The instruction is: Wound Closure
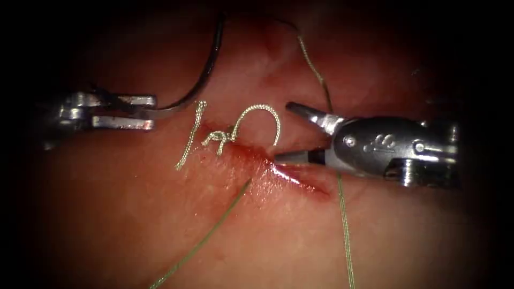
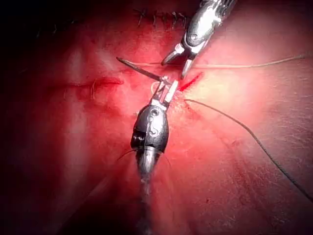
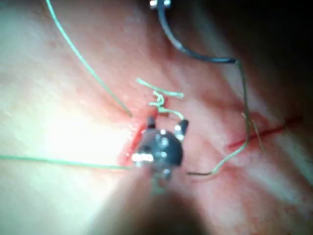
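Note:
My left tool (image 1: 153, 112) is left of the cut, its jaws shut on the dark curved needle (image 1: 206, 72) near its pointed end. The needle arcs up and away, free of the tissue (image 1: 107, 214). Thread (image 1: 321, 85) runs from its far end down behind my right tool (image 1: 284, 131). That tool stands right of the cut with jaws open and holds nothing; its lower jaw's tip rests at the red cut (image 1: 300, 179). A tied knot (image 1: 219, 138) with pale loose ends lies on the cut between the tools. The left wrist view shows the left tool (image 2: 165, 90) holding the needle (image 2: 139, 68).
A second green strand (image 1: 203, 241) leaves the cut and runs toward the near left. Red fluid wets the cut's edges. In the left wrist view a row of earlier stitches (image 2: 161, 18) lies beyond the right tool (image 2: 177, 66). The right wrist view shows the knot (image 3: 159, 98).

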`<state>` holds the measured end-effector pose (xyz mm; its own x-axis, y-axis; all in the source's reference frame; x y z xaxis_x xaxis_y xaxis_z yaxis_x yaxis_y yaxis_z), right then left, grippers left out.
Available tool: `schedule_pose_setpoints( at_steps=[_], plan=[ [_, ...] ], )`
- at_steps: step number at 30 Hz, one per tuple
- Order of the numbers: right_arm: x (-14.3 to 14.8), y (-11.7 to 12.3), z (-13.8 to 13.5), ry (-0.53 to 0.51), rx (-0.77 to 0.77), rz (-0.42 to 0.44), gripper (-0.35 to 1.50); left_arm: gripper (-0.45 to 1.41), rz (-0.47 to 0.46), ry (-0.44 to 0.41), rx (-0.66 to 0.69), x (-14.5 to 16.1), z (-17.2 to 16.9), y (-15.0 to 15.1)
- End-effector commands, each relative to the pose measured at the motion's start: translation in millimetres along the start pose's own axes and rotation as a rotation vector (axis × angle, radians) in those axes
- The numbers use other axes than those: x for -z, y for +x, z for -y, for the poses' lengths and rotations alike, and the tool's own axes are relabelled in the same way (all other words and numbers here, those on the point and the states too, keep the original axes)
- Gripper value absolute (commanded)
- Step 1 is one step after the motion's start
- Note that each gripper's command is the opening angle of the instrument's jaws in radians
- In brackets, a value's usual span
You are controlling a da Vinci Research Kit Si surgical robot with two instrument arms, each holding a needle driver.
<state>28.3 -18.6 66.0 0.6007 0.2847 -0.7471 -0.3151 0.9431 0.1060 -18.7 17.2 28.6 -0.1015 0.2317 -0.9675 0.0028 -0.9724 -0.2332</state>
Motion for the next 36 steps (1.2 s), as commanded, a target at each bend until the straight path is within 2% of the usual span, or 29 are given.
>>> schedule_pose_setpoints(
  at_steps=[1,2,5,6,11,15,17,20,24,26,27,28,29,30,31,33,36],
  plan=[
    [-1.7,-0.4,-0.6,0.001,0.000,-0.004,-0.22,-0.45,-0.001,0.000,-0.001,-0.6,0.1,-0.5],
    [-2.1,-0.7,-0.6,-0.001,0.003,-0.007,-0.35,-0.45,0.000,0.001,-0.001,-0.7,0.1,-0.5],
    [-3.8,-1.4,-0.4,-0.019,0.008,-0.002,-0.35,-0.45,0.003,0.008,0.000,-1.0,-0.2,-0.3],
    [-4.6,-1.6,-0.2,-0.025,0.011,-0.001,-0.15,-0.45,0.001,0.004,0.000,-1.2,-0.3,-0.2],
    [-7.1,-1.6,0.1,-0.045,0.012,0.015,0.09,-0.45,0.000,0.004,0.000,-1.3,-0.4,-0.1],
    [-7.8,-1.9,0.6,-0.046,0.030,0.023,0.56,-0.45,-0.001,0.001,0.000,-1.3,-0.5,0.0],
    [-7.8,-2.0,0.6,-0.046,0.037,0.024,0.68,-0.45,-0.003,-0.002,0.000,-1.3,-0.5,0.0],
    [-8.4,-2.4,0.7,-0.035,0.049,0.053,0.94,-0.45,-0.004,-0.004,0.000,-1.4,-0.6,0.0],
    [-8.9,-2.7,1.2,-0.022,0.057,0.084,1.05,-0.45,-0.004,-0.004,0.000,-1.4,-0.6,0.1],
    [-9.0,-2.9,1.3,-0.011,0.061,0.101,1.01,-0.45,-0.004,-0.004,0.000,-1.4,-0.6,0.1],
    [-9.0,-3.0,1.3,-0.011,0.062,0.107,0.94,-0.45,-0.006,-0.006,0.000,-1.4,-0.6,0.1],
    [-9.1,-3.0,1.3,-0.013,0.063,0.118,0.79,-0.45,-0.006,-0.007,0.000,-1.4,-0.6,0.1],
    [-9.1,-3.1,1.3,-0.014,0.065,0.135,0.26,-0.45,-0.006,-0.006,0.000,-1.4,-0.6,0.1],
    [-9.1,-3.1,1.3,-0.020,0.067,0.156,-0.13,-0.45,-0.006,-0.006,0.000,-1.4,-0.6,0.1],
    [-9.1,-3.0,1.3,-0.036,0.069,0.178,-0.35,-0.45,-0.006,-0.006,0.000,-1.4,-0.7,0.1],
    [-9.0,-3.0,1.2,-0.058,0.074,0.235,-0.35,-0.45,-0.005,-0.006,0.000,-1.4,-0.7,0.1],
    [-8.3,-2.8,1.0,-0.060,0.051,0.265,-0.35,-0.45,-0.006,-0.007,0.000,-1.4,-0.7,0.1]
  ],
)
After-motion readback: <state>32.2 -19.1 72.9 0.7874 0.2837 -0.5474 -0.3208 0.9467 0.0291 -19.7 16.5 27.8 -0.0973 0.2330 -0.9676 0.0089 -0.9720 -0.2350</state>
